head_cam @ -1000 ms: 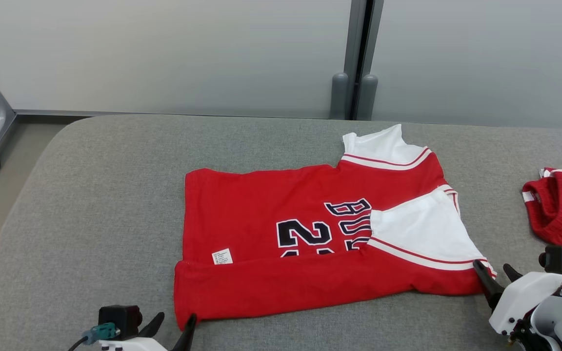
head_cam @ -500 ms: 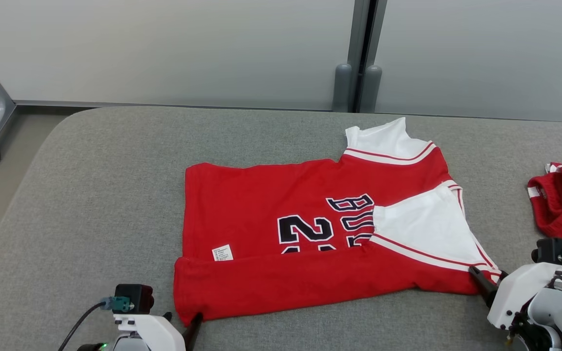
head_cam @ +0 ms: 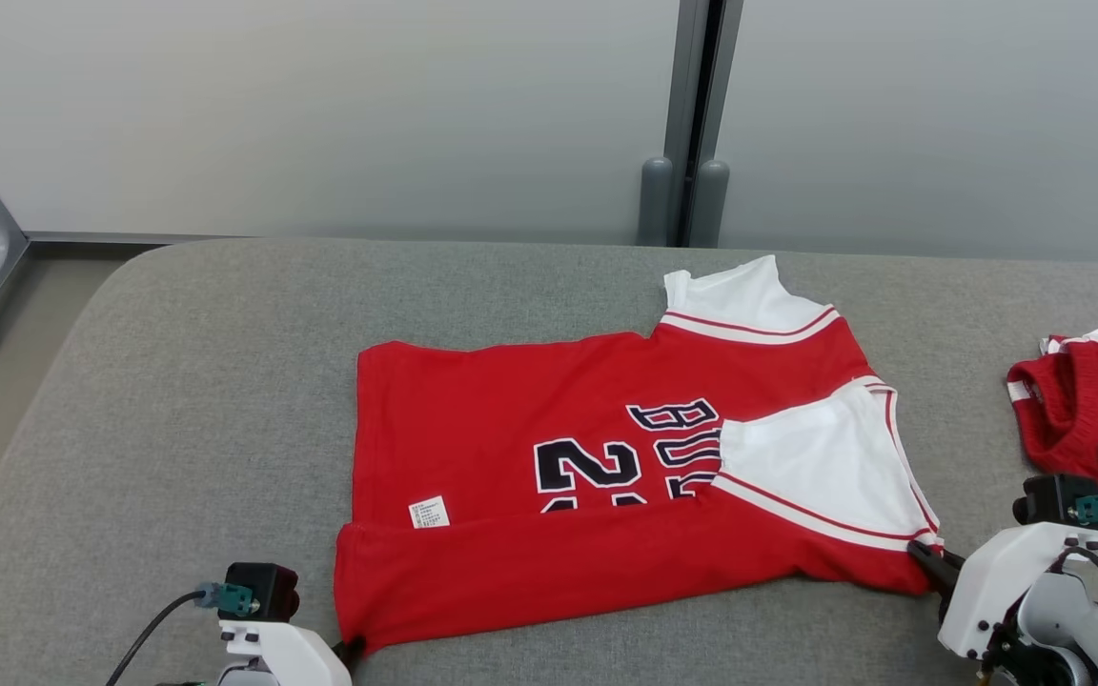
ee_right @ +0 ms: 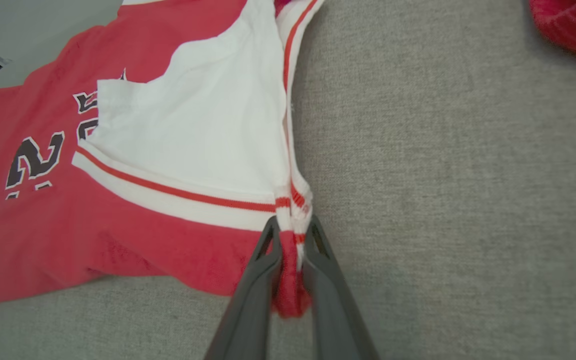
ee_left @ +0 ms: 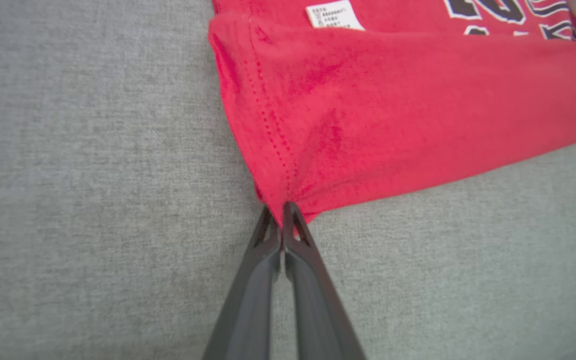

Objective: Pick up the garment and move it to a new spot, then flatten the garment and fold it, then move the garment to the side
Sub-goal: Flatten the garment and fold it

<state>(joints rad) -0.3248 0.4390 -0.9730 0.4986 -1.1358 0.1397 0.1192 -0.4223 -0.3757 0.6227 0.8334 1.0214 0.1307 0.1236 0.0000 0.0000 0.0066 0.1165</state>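
one garment (head_cam: 473, 429), two corners pinched tight by left gripper (ee_left: 282, 214) and right gripper (ee_right: 292, 229).

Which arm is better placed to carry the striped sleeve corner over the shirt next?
The right arm: its jaws are shut on the sleeve corner of the garment; the left arm has its jaws pinching the hem corner at the opposite end.

Red garment (head_cam: 549, 495) with white, red-striped sleeves, black white-outlined lettering, on grey woven cushion (head_cam: 206, 400).
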